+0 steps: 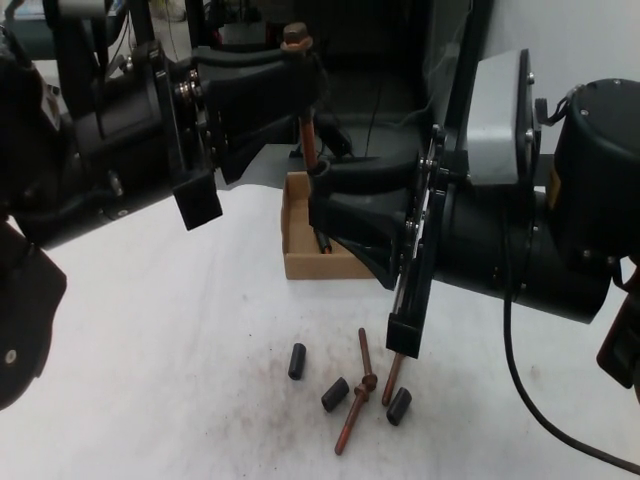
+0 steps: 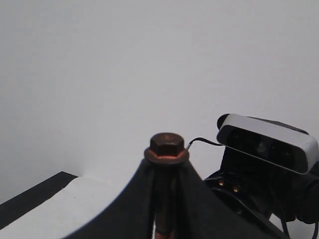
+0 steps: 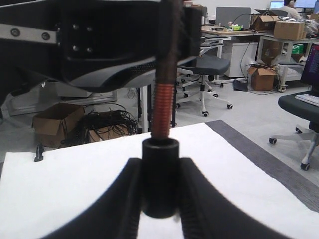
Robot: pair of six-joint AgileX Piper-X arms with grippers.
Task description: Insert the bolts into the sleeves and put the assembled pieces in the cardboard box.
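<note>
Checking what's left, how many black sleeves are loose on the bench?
3: one sleeve left of the bolts, one beside them, one to their right. A fourth sits in the right gripper; the arm may hide others.

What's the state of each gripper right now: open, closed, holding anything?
Left gripper: closed on a bolt.
Right gripper: closed on a sleeve.

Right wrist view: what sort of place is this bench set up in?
Probably a shared office or lab room: beyond the white bench stand wheeled office chairs, with cardboard boxes and a tangle of cables on the floor.
</note>
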